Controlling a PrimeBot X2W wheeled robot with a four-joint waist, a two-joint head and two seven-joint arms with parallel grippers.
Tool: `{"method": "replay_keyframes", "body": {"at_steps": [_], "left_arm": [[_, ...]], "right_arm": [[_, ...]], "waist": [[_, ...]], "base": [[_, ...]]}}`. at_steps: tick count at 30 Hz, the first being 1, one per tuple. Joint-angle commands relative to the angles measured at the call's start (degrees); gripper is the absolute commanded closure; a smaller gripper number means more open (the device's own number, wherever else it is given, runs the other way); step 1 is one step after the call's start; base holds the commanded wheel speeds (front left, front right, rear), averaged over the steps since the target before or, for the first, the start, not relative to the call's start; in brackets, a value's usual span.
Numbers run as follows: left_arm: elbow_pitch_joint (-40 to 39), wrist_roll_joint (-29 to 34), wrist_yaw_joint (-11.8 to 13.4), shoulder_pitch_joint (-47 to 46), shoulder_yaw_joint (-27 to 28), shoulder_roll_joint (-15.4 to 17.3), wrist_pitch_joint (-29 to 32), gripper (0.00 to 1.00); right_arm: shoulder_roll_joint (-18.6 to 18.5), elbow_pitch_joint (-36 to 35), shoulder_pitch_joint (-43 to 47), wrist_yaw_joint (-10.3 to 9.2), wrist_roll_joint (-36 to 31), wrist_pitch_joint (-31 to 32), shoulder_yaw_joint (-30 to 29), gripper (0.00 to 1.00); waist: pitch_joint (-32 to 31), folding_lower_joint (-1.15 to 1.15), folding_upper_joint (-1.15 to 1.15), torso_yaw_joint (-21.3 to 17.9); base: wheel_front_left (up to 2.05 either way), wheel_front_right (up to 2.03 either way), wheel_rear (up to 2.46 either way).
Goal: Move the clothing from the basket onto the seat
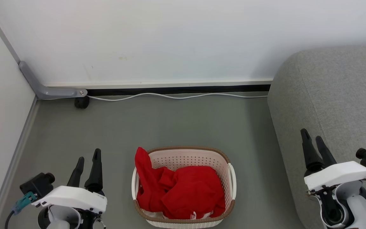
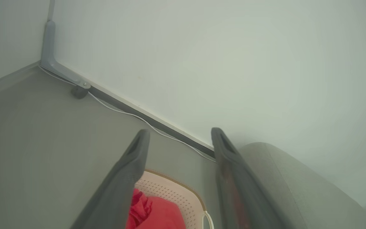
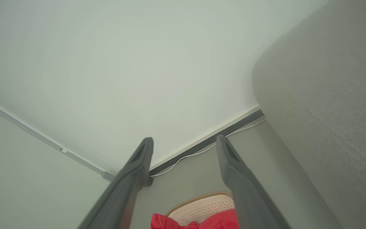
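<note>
The clothing (image 1: 179, 190) is bright red fabric bunched inside the basket (image 1: 224, 162), a cream perforated tub with a brown rim, on the floor at the bottom middle of the head view. One fold drapes over the basket's left rim. The grey seat (image 1: 332, 95) rises at the right. My left gripper (image 1: 88, 159) hovers open to the left of the basket, nothing between its fingers. My right gripper (image 1: 312, 135) is open in front of the seat, right of the basket. The left wrist view looks past open fingers (image 2: 132, 171) at the clothing (image 2: 157, 213) and basket (image 2: 176, 194).
A white wall with a dark skirting strip closes the back, and a white cable (image 1: 176, 96) runs along its foot. A grey bracket (image 1: 48, 90) and small black foot (image 1: 82, 102) sit in the left corner. Grey floor (image 1: 170, 124) stretches between basket and wall.
</note>
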Motion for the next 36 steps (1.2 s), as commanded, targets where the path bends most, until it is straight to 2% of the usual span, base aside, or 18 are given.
{"method": "replay_keyframes", "body": {"at_steps": [1, 10, 21, 36], "left_arm": [[-0.83, 2.15, -0.26, -3.86, 1.49, 0.86, -0.77, 0.00], [1.21, 10.52, -0.26, -5.58, 2.52, 0.69, -2.30, 0.00], [2.90, 21.69, 1.07, -7.22, 2.90, 0.68, -4.18, 0.00], [2.73, 31.17, 0.60, -9.76, 3.69, 0.56, -6.73, 0.00]], "right_arm": [[-0.95, -1.12, -2.97, 0.22, -1.81, -1.14, 1.23, 0.00], [-1.51, -0.16, -4.65, 0.23, -7.27, -2.66, 2.39, 0.00], [-1.99, 1.27, -6.64, 0.24, -15.15, -4.51, 3.44, 0.00], [-2.48, 2.51, -9.46, 0.25, -23.93, -7.03, 4.71, 0.00]], "waist": [[0.04, -0.01, 0.00, 0.00], [0.38, -0.01, 0.00, -0.13], [0.64, -0.01, 0.00, -0.27], [1.49, -0.01, 0.00, -0.44]], "base": [[0.00, 0.00, 0.00], [0.00, 0.00, 0.00], [0.00, 0.00, 0.00], [0.00, 0.00, 0.00]]}}
